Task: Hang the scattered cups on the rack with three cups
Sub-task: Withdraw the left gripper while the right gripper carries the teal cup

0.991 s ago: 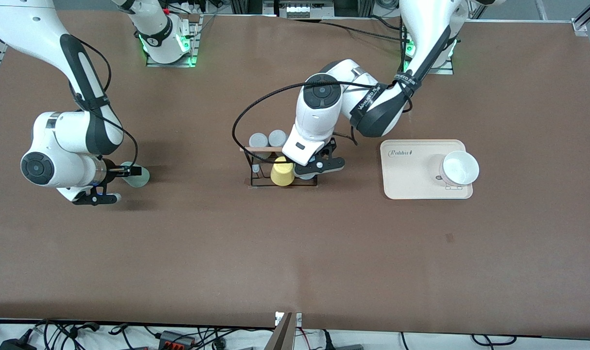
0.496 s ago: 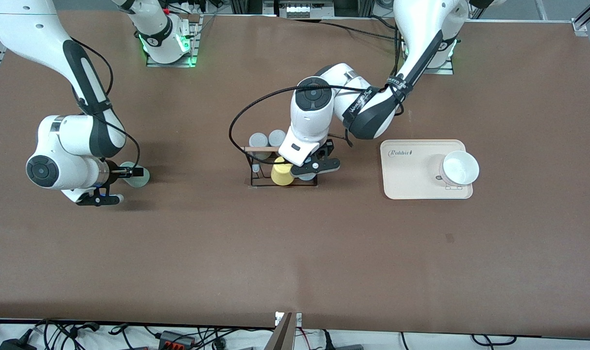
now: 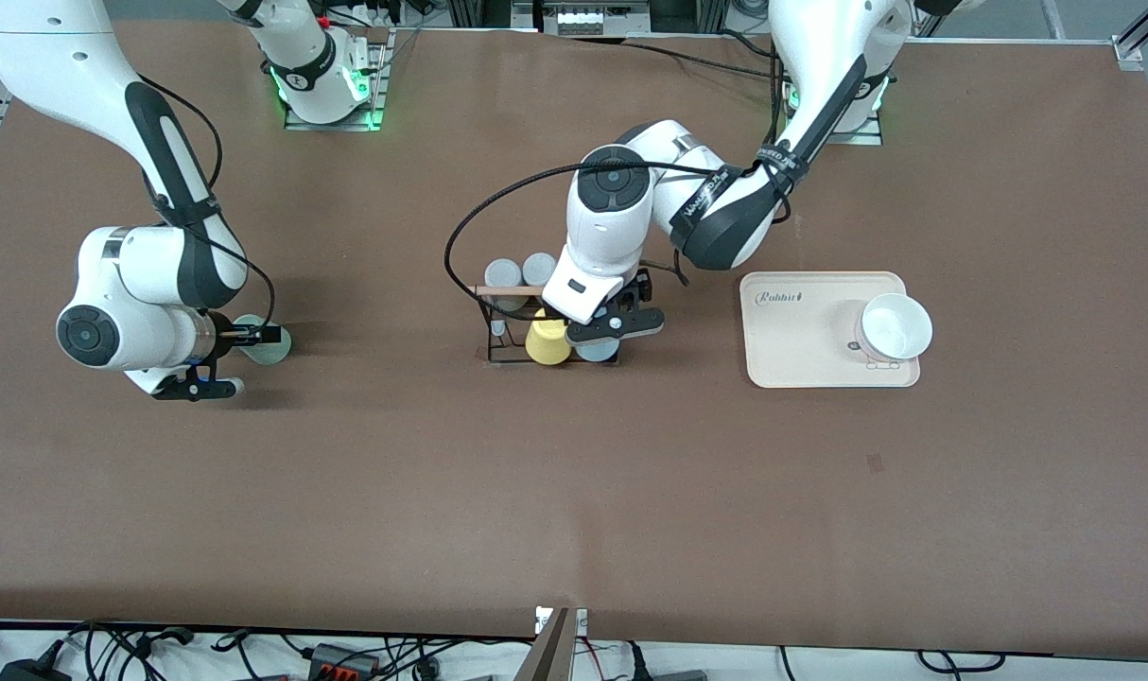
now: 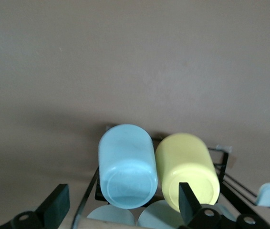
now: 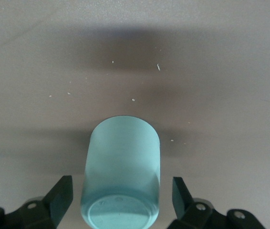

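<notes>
The black wire rack (image 3: 495, 331) with its wooden rod stands mid-table. A light blue cup (image 3: 598, 349) sits upside down on it beside a yellow cup (image 3: 547, 342). Three grey cups (image 3: 501, 272) hang on its side nearer the robots. My left gripper (image 3: 600, 331) hovers over the blue cup (image 4: 128, 164), open, its fingers (image 4: 56, 202) clear of it; one finger overlaps the yellow cup (image 4: 187, 167). Toward the right arm's end, a mint-green cup (image 3: 271, 347) stands upside down on the table. My right gripper (image 5: 120, 193) straddles this cup (image 5: 123, 162), open, with a gap on each side.
A cream tray (image 3: 791, 364) holding a white bowl (image 3: 895, 326) lies toward the left arm's end of the table. The left arm's black cable (image 3: 460, 248) loops above the rack.
My left gripper has opened and let go of the light blue cup, which now rests on the rack. The right arm has shifted slightly at the mint-green cup.
</notes>
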Robot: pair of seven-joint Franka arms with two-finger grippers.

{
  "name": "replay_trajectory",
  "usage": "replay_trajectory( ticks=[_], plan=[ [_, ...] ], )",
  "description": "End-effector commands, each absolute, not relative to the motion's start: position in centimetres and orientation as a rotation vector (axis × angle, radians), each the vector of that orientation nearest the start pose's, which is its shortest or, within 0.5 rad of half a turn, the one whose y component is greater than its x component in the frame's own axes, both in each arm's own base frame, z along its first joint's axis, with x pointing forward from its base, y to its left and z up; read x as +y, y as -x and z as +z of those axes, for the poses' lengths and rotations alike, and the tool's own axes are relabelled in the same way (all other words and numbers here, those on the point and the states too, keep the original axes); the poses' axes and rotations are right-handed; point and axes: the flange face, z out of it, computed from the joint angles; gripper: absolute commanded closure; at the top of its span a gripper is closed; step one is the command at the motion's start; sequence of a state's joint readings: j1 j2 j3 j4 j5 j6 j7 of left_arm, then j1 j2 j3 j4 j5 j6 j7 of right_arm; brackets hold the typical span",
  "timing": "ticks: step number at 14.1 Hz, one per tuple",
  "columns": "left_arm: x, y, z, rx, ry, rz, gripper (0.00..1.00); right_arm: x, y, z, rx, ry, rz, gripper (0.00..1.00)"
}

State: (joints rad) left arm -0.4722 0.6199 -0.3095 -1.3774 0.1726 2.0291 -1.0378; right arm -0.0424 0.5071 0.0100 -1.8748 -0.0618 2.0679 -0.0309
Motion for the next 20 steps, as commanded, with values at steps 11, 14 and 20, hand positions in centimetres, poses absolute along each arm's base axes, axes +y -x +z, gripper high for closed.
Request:
replay_trajectory(
  ticks=[11, 14, 20],
  plan=[
    [-16.9, -59.3, 56.3, 0.016, 3.07, 0.171, 0.0, 2.3, -64.4, 32.3, -0.139, 3.146, 0.436, 0.76],
    [-8.7, -58.7, 58.6, 0.192, 3.102, 0.162, 0.0, 7.8, -65.8, 36.8, -0.105, 3.093, 0.362, 0.76],
    [-0.4, -55.5, 58.3, 0.115, 3.18, 0.059, 0.0, 21.0, -64.4, 40.8, -0.001, 3.119, 0.255, 0.76]
  ],
)
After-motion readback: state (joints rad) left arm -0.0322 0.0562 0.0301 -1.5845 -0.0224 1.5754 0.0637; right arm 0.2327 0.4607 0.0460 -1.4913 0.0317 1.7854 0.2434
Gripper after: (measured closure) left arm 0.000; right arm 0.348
